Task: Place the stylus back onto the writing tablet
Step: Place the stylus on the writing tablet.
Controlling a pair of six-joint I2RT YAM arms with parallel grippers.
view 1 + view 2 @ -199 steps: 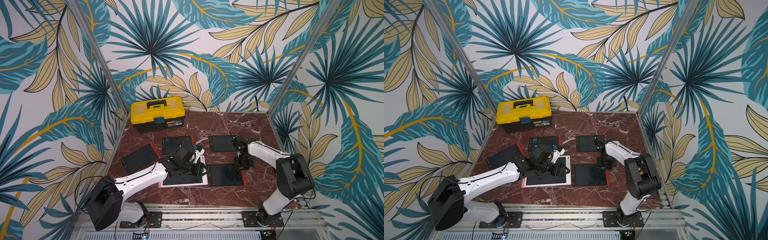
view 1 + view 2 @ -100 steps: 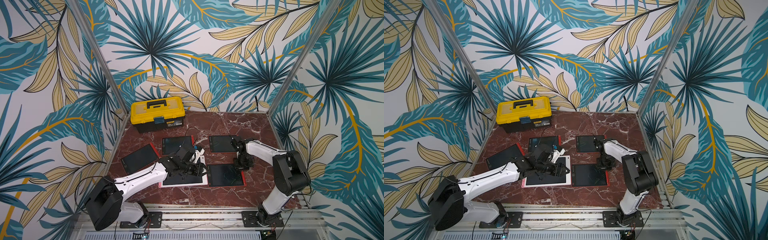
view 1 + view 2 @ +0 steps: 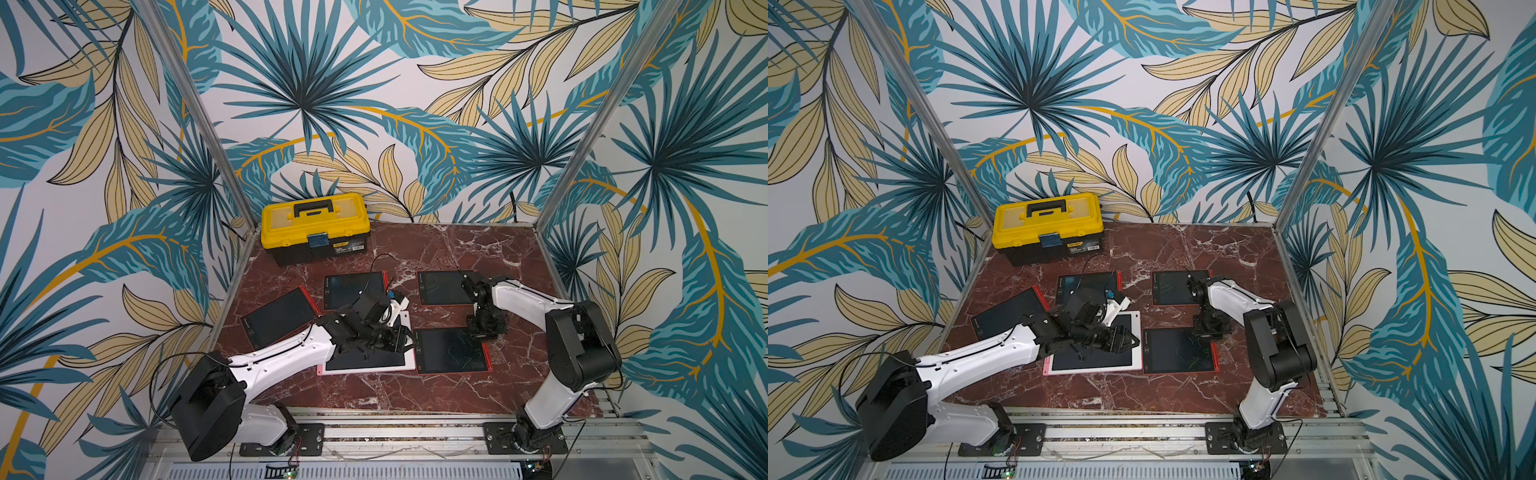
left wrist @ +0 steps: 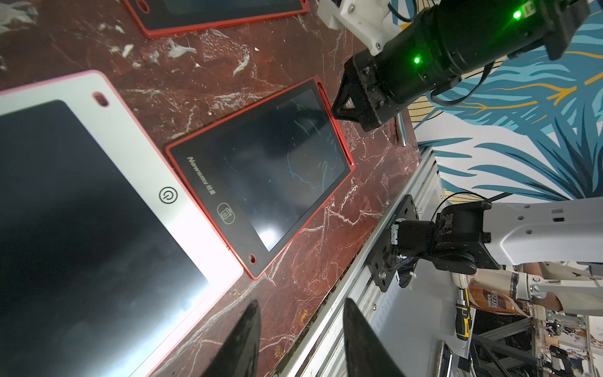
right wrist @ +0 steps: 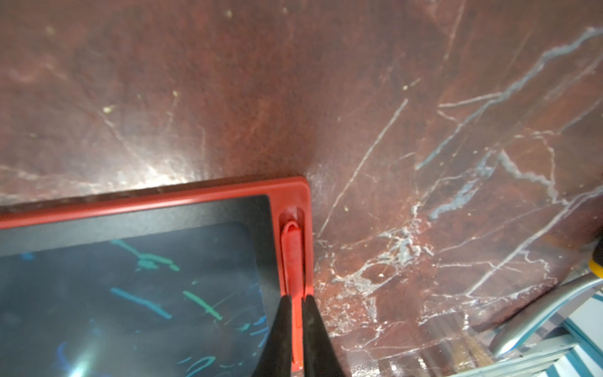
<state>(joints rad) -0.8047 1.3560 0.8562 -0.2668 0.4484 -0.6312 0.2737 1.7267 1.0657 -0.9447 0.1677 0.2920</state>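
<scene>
Right of centre in a top view, tablet: red-rimmed writing tablet point(image 3: 451, 353) lies flat on the marble, and the right-side arm is the one sitting on its edge.
Left gripper point(image 4: 300, 342): bottom of its wrist frame, fingers apart, nothing in them, way off from the action.
Right gripper point(image 5: 295, 326): bottom middle of its wrist frame, pinched onto the stylus.
Stylus point(image 5: 292, 258): red, lying in the rim groove point(image 5: 293, 212), running straight up-frame from the fingertips, parallel to the tablet's edge.
Next, my guess: let go and lift straight off.
</scene>
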